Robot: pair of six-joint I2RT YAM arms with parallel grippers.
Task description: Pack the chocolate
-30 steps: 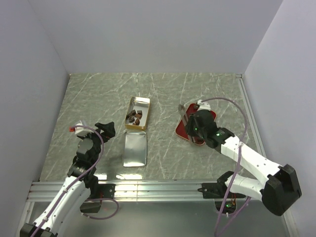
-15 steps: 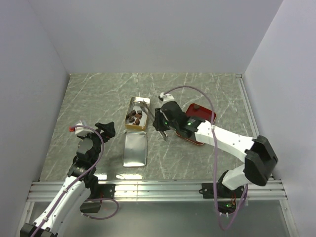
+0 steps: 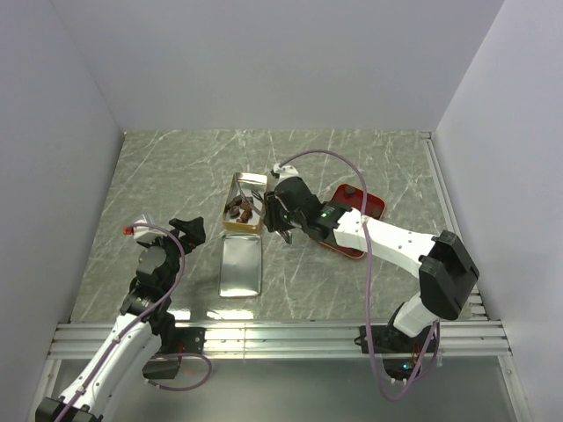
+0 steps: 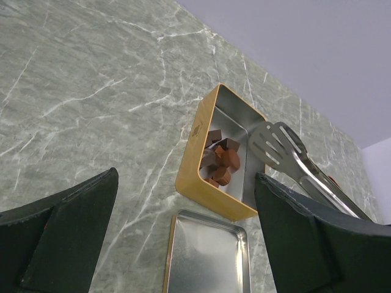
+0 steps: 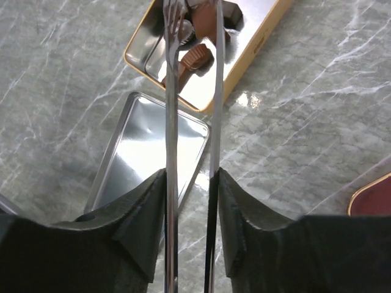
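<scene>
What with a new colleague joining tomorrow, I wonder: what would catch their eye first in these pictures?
Most striking is the right gripper holding long metal tongs, their tips over the gold rectangular tin at mid-table, where small brown chocolate chunks lie. Just nearer the arms lies a shiny flat metal lid, and a red square tray sits to the tin's right.

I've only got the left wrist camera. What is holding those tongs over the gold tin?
Observer: The right pincer, closed around both arms of the tongs.
Operator: Any chocolate not in the tin yet?
Observer: One chocolate piece, at the far corner of the red tray.
Operator: Where is that tray?
Observer: On the table to the right of the tin, partly under the right arm.
</scene>
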